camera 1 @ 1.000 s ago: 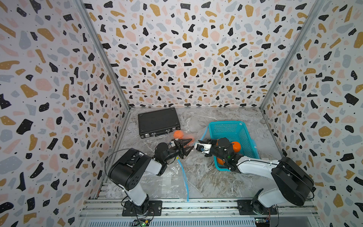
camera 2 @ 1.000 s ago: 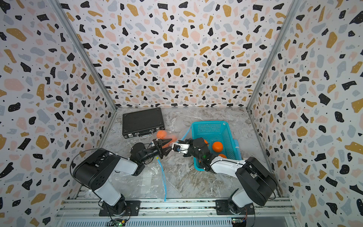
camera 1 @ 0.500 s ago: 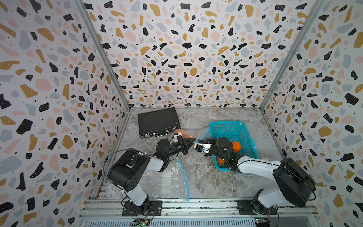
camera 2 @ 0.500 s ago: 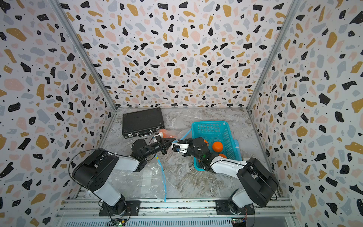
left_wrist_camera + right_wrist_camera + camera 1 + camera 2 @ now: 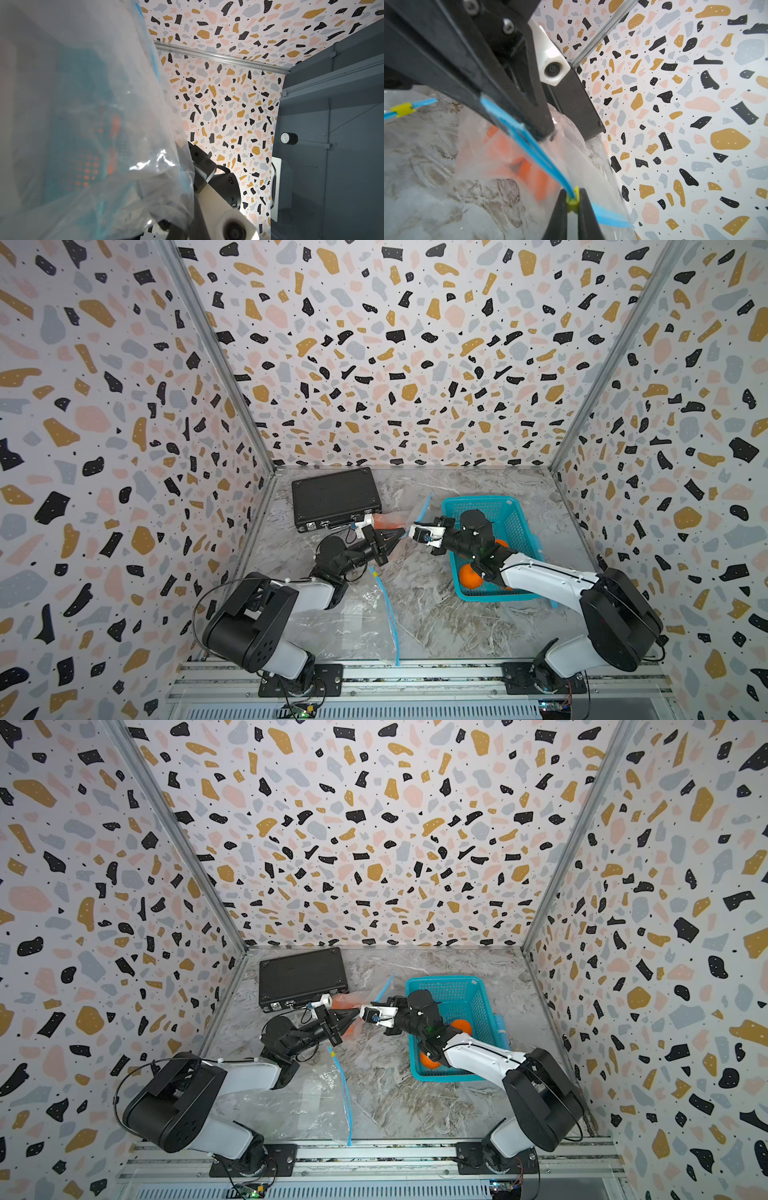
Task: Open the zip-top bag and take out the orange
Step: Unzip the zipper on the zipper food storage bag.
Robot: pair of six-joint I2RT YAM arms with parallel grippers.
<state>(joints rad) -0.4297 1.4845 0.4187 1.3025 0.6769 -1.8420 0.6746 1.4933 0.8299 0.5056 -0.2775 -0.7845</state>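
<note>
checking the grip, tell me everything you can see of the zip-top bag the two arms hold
The zip-top bag is clear plastic film with a blue zip strip and a yellow slider. The orange shows blurred through it. The jaws of the left gripper are shut on the strip, those of the right gripper on the slider, the strip taut between them. It is low over the marble table, near the black case. Whether the zip is open is unclear.

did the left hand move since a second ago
Yes, the left hand rose a little and shut on the zip-top bag.
</note>
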